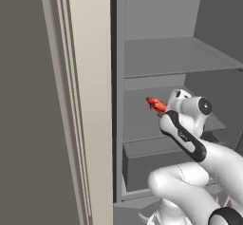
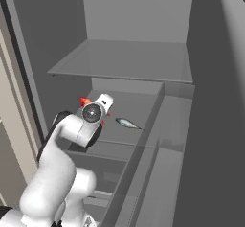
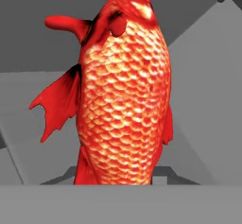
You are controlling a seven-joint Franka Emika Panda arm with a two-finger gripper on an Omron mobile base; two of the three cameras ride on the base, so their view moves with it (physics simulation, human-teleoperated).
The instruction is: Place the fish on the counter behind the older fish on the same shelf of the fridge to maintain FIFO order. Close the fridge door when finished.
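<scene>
In the hand view the red-orange fish (image 3: 124, 90) runs off the top edge at its head, and its tail end is lost at the bottom; from the right base, the arm's wrist covers most of that fish (image 2: 85, 101); the gripper's fingers are hidden behind it.
</scene>
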